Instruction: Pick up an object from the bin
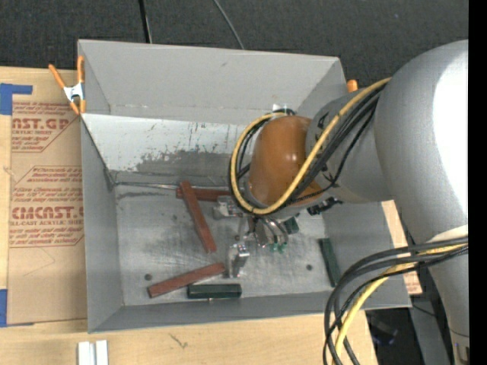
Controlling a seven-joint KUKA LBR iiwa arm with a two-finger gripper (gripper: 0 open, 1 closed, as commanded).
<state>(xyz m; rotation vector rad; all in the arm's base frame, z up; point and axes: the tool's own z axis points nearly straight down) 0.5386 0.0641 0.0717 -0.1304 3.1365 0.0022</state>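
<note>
grey metal bin (pixel 99 226), seen from above. large silver arm (pixel 426 150) extended in from the right, over the bin's right wall, with the wrist turned down toward the floor at mid-bin. orange rounded cover (pixel 275 158) sat on the wrist, ringed by yellow and black cables (pixel 242 175).

gripper (pixel 239 261) pointed down below the cover. it was low in the bin, at the right end of a long reddish-brown flat stick (pixel 183 281). that stick lay near the front wall, slanting up to the right. gripper open or closed: could not tell.

short dark rectangular bar (pixel 214 290) lay just in front of that stick's right end, touching or nearly so. second reddish-brown stick (pixel 199 220) lay diagonally, left of the gripper and apart from it. third reddish-brown stick (pixel 204 195) lay crosswise at the second's upper end. dark green bar (pixel 329 258) lay near the right wall, well apart from the gripper.
</note>
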